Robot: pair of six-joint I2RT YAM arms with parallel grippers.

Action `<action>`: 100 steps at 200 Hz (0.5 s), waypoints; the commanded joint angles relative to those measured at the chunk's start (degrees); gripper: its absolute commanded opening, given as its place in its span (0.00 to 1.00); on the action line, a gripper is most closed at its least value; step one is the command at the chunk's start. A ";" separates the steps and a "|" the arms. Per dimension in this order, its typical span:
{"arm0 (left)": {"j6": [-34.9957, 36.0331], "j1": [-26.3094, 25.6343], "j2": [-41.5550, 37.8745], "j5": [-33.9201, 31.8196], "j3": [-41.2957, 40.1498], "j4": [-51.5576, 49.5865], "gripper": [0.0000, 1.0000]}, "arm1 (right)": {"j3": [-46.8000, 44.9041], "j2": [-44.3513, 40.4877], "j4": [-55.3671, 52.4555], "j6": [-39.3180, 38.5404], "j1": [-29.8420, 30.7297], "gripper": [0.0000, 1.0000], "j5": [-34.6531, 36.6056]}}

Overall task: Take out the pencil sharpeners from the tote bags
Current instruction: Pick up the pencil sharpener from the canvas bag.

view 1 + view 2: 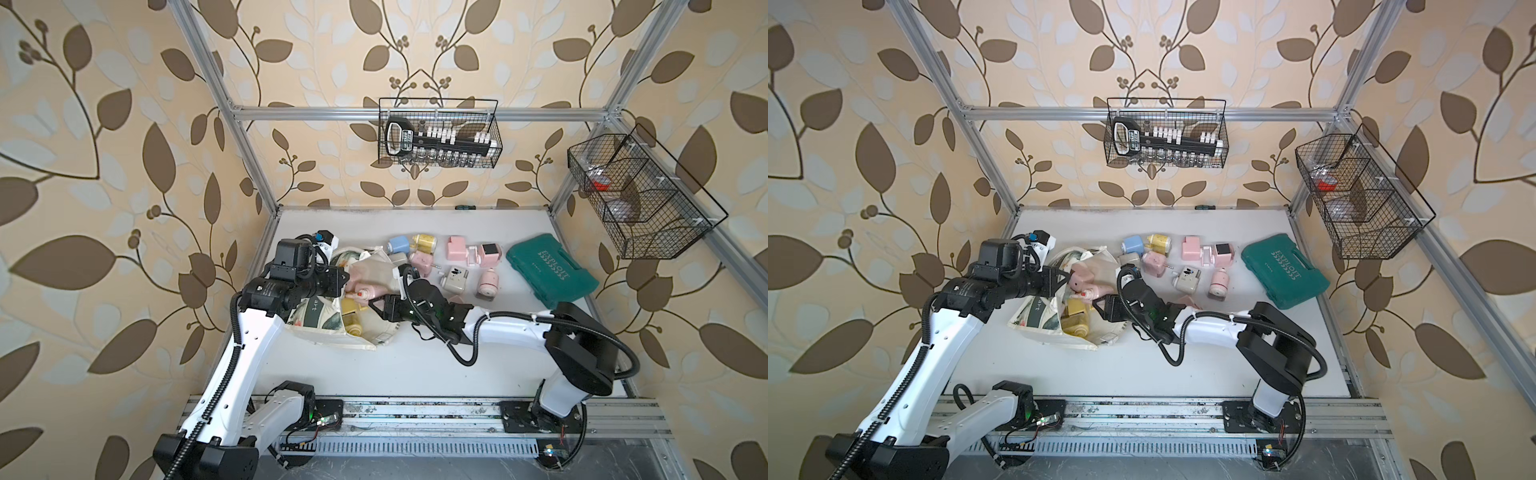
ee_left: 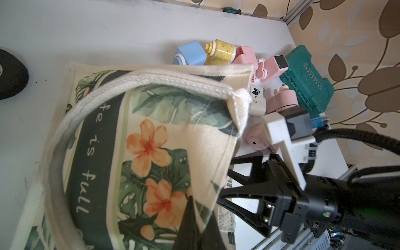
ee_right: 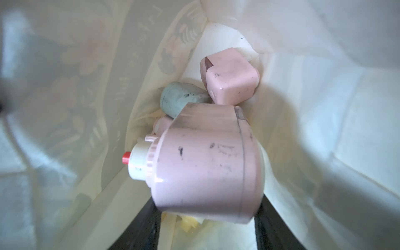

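Soft cream canvas tote bag (image 1: 332, 328), leaf-and-flower print, lies crumpled on the white table (image 1: 415, 374). Left gripper (image 2: 201, 218) is pinched closed on the bag's woven rim, lifting it. Right gripper (image 3: 207, 220), inside the mouth, clasps a smooth, rounded pink pencil sharpener (image 3: 207, 164) with a red knob. Behind it lie a boxy pink sharpener (image 3: 229, 75) and a mint one (image 3: 179, 99). Other pastel plastic sharpeners (image 1: 457, 262) sit loose on the table beside a ribbed teal case (image 1: 552, 270).

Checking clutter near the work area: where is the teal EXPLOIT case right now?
In both top views the teal EXPLOIT case lies flat on the table's far right side, right of the loose pink pencil sharpeners and below the corner wire basket.
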 commanded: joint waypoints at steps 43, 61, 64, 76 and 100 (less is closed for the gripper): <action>0.51 -0.07 -1.59 -2.46 0.30 1.27 0.00 | -2.16 -21.29 -25.24 -14.23 -0.61 0.41 2.18; 0.64 -0.07 -1.86 -2.49 0.22 1.27 0.00 | -0.53 -23.30 -34.35 -15.72 -2.23 0.41 4.80; 0.62 -0.07 -1.93 -2.54 0.21 1.27 0.00 | -0.52 -23.54 -35.22 -15.92 -2.68 0.41 4.95; 0.65 -0.07 -1.95 -2.48 0.33 1.18 0.00 | -1.18 -24.16 -37.07 -16.94 -5.20 0.42 4.47; 0.71 -0.07 -2.03 -2.42 0.41 0.89 0.00 | -2.01 -23.01 -40.18 -19.30 -11.87 0.41 2.98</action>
